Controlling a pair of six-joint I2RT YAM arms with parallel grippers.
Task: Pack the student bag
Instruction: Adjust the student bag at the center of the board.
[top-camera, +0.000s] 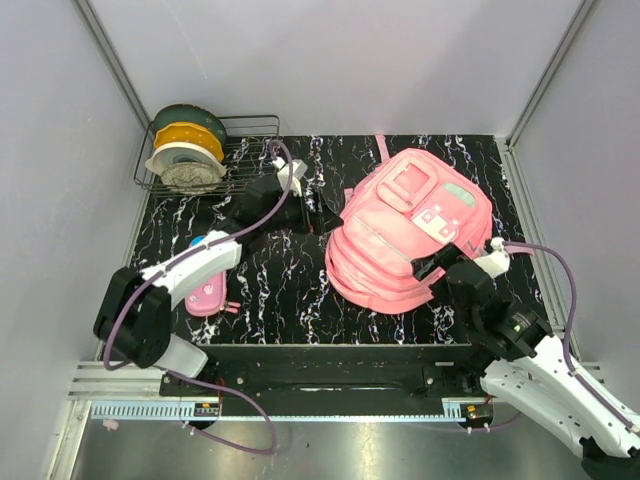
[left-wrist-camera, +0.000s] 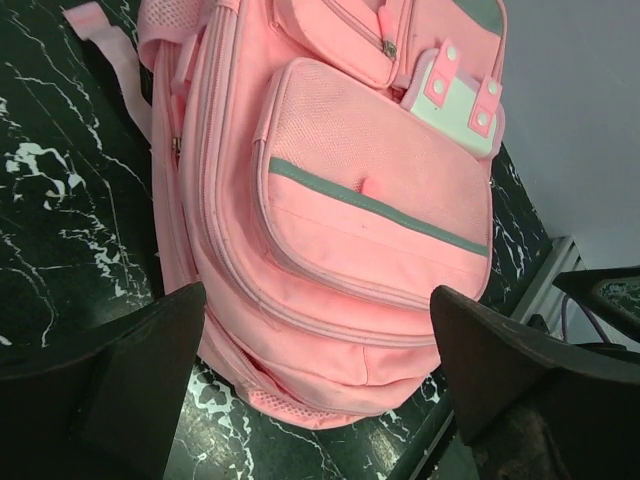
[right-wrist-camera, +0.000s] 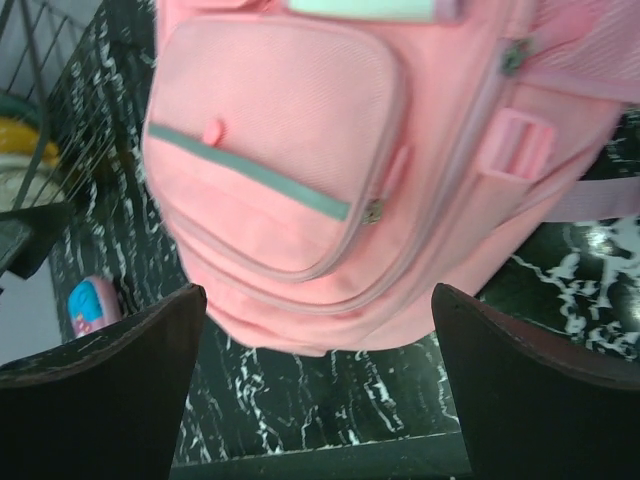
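Pink fabric backpack with grey stripes (top-camera: 400, 235) lies flat, middle-right on the black marbled table (top-camera: 270, 300). At its edges, the left pincer (top-camera: 322, 215) and right pincer (top-camera: 438, 262) stand released, grasping nothing.

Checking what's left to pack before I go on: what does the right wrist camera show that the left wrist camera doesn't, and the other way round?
Only the right wrist: the pink-and-blue pencil case on the table, apart from the bag, and the wire rack holding a yellow plate.
Only the left wrist: the pink studs of the white clasp patch and a loose pink strap.
Both: the pink backpack, its front pocket crossed by a grey stripe, lying on the black marbled table.
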